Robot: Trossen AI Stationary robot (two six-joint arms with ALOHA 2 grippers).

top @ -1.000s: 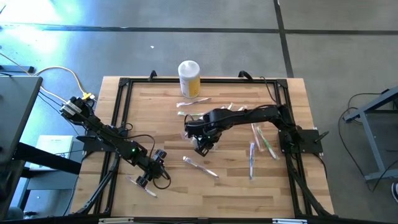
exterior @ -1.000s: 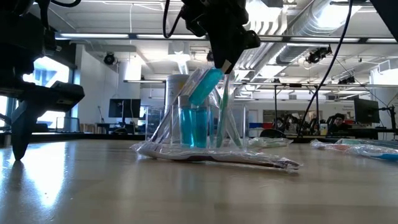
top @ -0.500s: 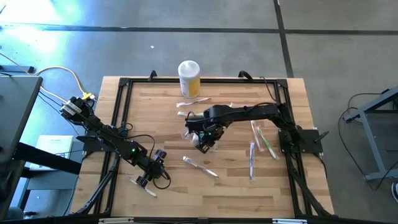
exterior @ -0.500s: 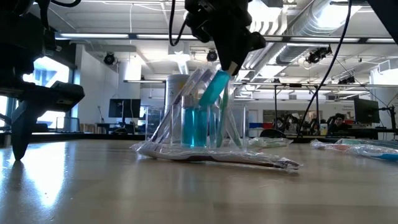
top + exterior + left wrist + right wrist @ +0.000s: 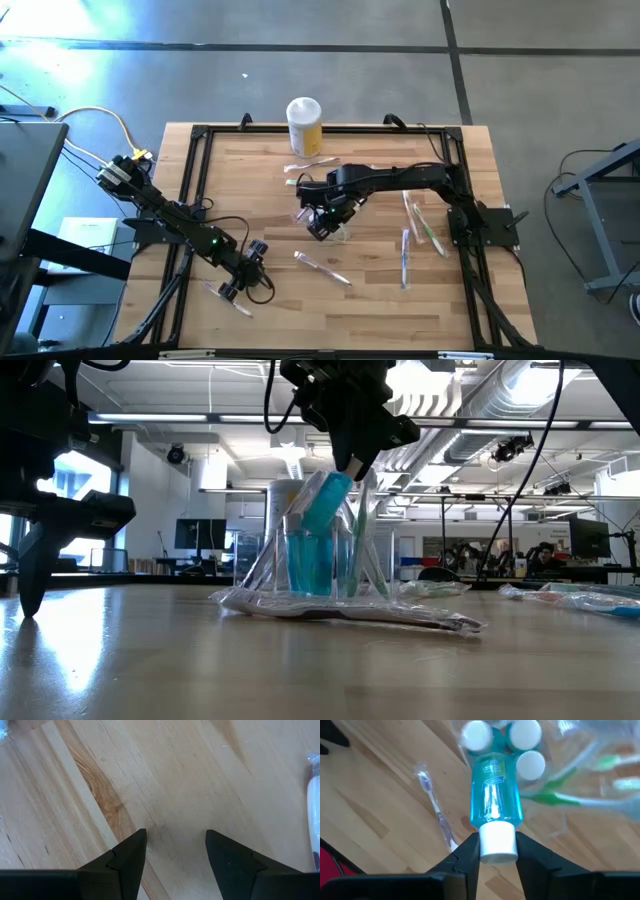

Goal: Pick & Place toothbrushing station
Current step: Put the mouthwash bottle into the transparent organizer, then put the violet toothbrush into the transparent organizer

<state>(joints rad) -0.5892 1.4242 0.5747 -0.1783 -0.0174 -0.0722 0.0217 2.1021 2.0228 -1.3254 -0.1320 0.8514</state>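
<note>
Over the clear plastic station (image 5: 320,565), right gripper (image 5: 496,851) clamps a small blue white-capped bottle (image 5: 494,802), not yet released; wrapped toothbrushes (image 5: 322,267) remain

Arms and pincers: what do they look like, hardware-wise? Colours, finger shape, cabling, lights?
Both arms are black, slim, multi-jointed. The left arm shows a small green light mid-link, with yellow and white cables at its base. Left pincer: two matte black wedge-shaped fingers with angular, stepped edges. Right pincer: the same black angular fingers. Black cable loops above it in the low view.
</note>
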